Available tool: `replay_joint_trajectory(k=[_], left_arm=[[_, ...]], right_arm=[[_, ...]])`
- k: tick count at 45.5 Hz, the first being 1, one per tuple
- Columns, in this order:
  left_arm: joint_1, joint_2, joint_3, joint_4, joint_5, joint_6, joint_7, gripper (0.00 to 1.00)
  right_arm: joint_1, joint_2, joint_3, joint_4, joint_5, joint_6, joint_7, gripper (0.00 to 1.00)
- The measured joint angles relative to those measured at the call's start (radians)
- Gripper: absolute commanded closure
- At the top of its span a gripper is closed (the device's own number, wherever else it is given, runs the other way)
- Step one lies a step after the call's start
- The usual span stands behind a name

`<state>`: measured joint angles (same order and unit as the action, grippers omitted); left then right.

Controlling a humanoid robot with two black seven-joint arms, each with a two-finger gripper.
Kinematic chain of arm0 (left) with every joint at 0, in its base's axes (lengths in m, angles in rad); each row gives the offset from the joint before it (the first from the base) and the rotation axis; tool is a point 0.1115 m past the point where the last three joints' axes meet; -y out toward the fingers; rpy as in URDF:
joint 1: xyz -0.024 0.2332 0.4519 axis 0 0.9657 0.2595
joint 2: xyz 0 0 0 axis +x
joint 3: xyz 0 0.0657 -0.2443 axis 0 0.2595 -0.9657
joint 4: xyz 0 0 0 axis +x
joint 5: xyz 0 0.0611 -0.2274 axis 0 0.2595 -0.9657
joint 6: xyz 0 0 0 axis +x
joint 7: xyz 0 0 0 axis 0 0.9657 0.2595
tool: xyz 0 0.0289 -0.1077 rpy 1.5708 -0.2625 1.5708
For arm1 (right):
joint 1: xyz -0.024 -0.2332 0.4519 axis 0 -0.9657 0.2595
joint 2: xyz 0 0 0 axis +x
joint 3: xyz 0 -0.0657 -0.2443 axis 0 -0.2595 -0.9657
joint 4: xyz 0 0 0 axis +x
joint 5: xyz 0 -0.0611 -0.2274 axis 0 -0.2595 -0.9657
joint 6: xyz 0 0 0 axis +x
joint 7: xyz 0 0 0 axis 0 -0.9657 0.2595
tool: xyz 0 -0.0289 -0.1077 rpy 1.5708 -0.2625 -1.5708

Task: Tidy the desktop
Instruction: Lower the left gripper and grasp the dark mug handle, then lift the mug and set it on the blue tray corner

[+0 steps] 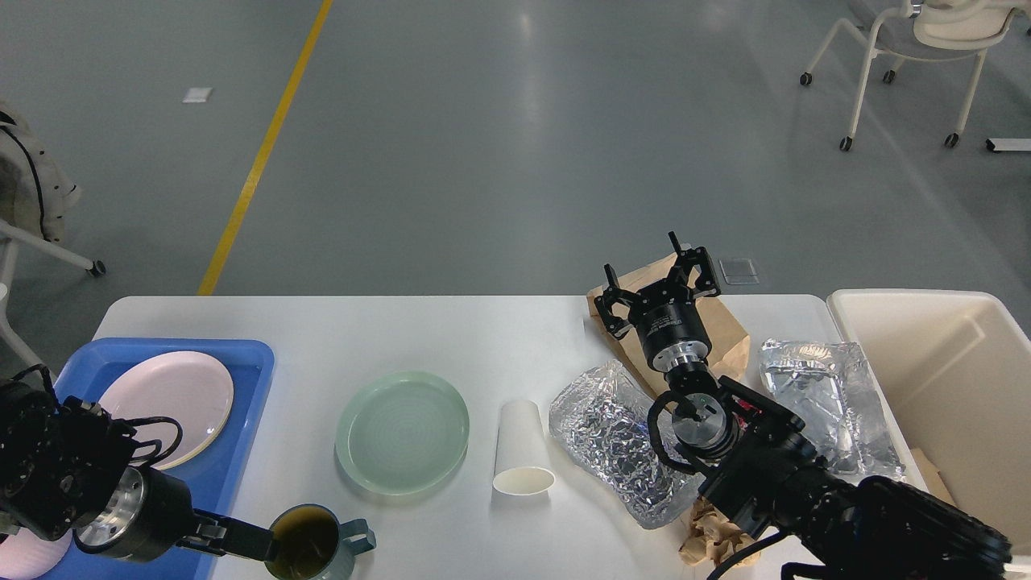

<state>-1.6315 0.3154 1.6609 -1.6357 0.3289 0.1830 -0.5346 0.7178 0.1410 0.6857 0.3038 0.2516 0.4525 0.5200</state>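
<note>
Left end effector [262,545] sits at the mug [316,546] rim near the counter [451,338] front edge, grip state unclear. Mug looks empty, olive-brown inside. Right end effector [656,282] wide open over the bag [709,326].

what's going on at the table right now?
Mid-tidy. The left gripper is at the rim of the dark mug near the front edge of the desktop; grip unclear. The right gripper hangs open over the brown paper bag, holding nothing. A pink plate sits in the blue tray; green plate, tipped paper cup and foil wrappers remain out.
</note>
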Motion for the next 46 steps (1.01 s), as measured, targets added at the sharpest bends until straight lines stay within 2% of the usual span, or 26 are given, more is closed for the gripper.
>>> replay_joint_trajectory(k=[10, 16, 19, 26, 27, 32, 46], left_arm=[[0.065, -0.079, -0.009, 0.033, -0.097, 0.054, 0.002, 0.24], [0.092, -0.117, -0.011, 0.051, -0.132, 0.068, 0.001, 0.39], [0.111, -0.135, -0.012, 0.062, -0.139, 0.072, 0.001, 0.51], [0.147, -0.165, -0.013, 0.084, -0.147, 0.092, 0.001, 0.63], [0.150, -0.168, -0.013, 0.086, -0.147, 0.094, 0.001, 0.66], [0.153, -0.175, -0.013, 0.090, -0.148, 0.098, 0.001, 0.99], [0.140, -0.167, 0.002, 0.094, -0.143, 0.104, -0.025, 1.00]], right_arm=[[0.000, 0.000, 0.000, 0.000, 0.000, 0.000, 0.000, 0.00], [0.000, 0.000, 0.000, 0.000, 0.000, 0.000, 0.000, 0.00], [0.000, 0.000, 0.000, 0.000, 0.000, 0.000, 0.000, 0.00], [0.000, 0.000, 0.000, 0.000, 0.000, 0.000, 0.000, 0.00], [0.000, 0.000, 0.000, 0.000, 0.000, 0.000, 0.000, 0.00], [0.000, 0.000, 0.000, 0.000, 0.000, 0.000, 0.000, 0.00], [0.000, 0.000, 0.000, 0.000, 0.000, 0.000, 0.000, 0.00]])
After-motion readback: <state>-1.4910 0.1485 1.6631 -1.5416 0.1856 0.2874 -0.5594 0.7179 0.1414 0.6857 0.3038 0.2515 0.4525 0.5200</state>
